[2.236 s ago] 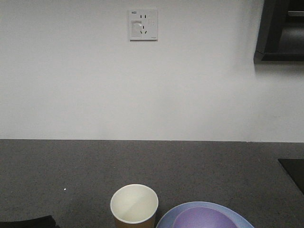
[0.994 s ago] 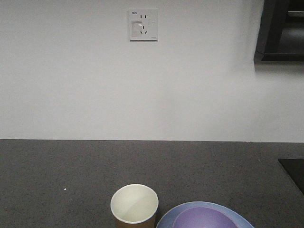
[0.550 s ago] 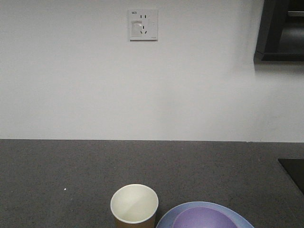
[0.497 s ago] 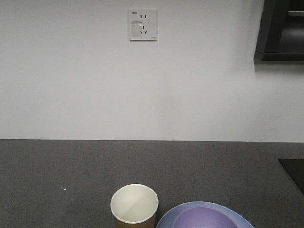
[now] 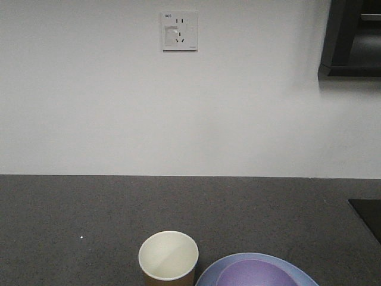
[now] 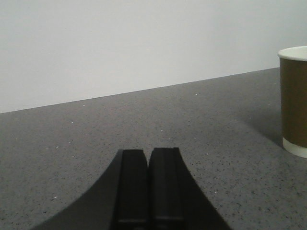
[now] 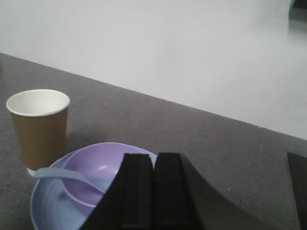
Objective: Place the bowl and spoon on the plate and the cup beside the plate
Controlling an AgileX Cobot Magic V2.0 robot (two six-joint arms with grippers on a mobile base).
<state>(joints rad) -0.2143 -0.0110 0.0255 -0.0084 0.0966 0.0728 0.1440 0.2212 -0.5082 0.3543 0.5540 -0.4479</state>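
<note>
Grey countertop (image 6: 72,143) | left gripper (image 6: 149,187) jaws closed, empty | right gripper (image 7: 154,191) jaws closed, empty

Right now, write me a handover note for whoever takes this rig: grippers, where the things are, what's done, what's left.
Left gripper: shut, empty, low over the counter, with the cup off to its right.
Right gripper: shut, empty, on the near side of the plate.
Bowl: sitting on the plate.
Spoon: in the bowl, handle pointing toward the cup, scoop end resting inside the bowl.
Cup: upright on the counter, right beside the plate on its left.
Done: bowl and spoon are on the plate, cup is beside it.
Left: nothing obvious; probably just pull both arms back.
</note>
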